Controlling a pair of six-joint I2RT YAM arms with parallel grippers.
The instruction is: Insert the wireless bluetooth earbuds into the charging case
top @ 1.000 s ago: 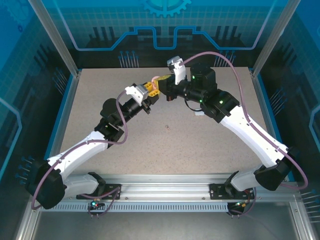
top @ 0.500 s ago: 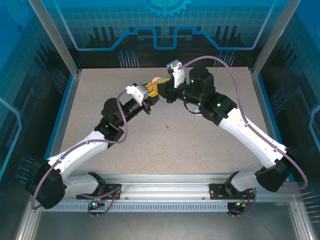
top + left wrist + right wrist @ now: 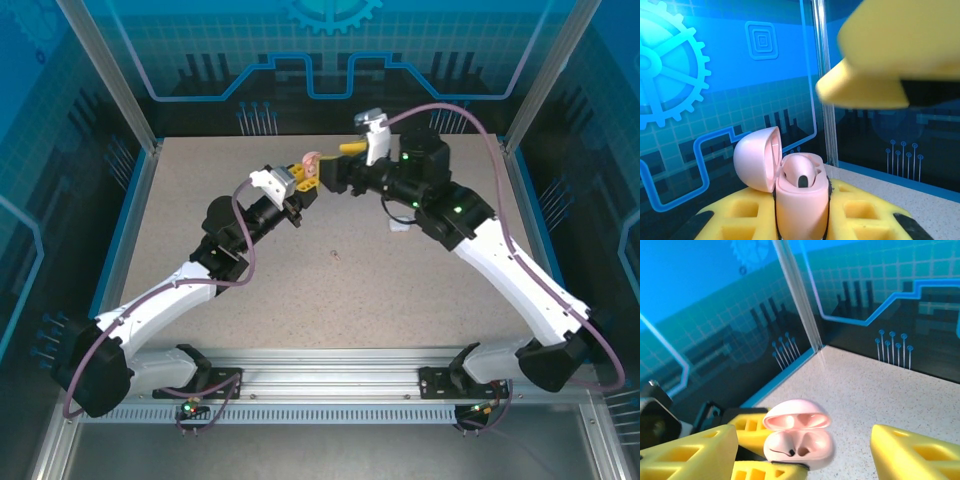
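**Case held up open, right jaws empty beside it**

The left gripper (image 3: 303, 176) is clamped on the pale pink, glossy plastic charging case (image 3: 797, 442) at the far centre, above the speckled grey tabletop (image 3: 330, 300). Its domed hinged lid (image 3: 796, 417) is tipped back over two smooth moulded wells. The right gripper (image 3: 340, 166) sits just right of the case, its yellow ribbed fingers apart with nothing between them. One well seems to hold a rounded bud with a dark slot, though the close views are too soft to be sure. I judge loading partly done. A small piece, probably an earbud (image 3: 398, 228), lies near the middle of the table. Fetching it calls for a fine pinch on a tiny, slick shape, then a stem-first drop into the free well.
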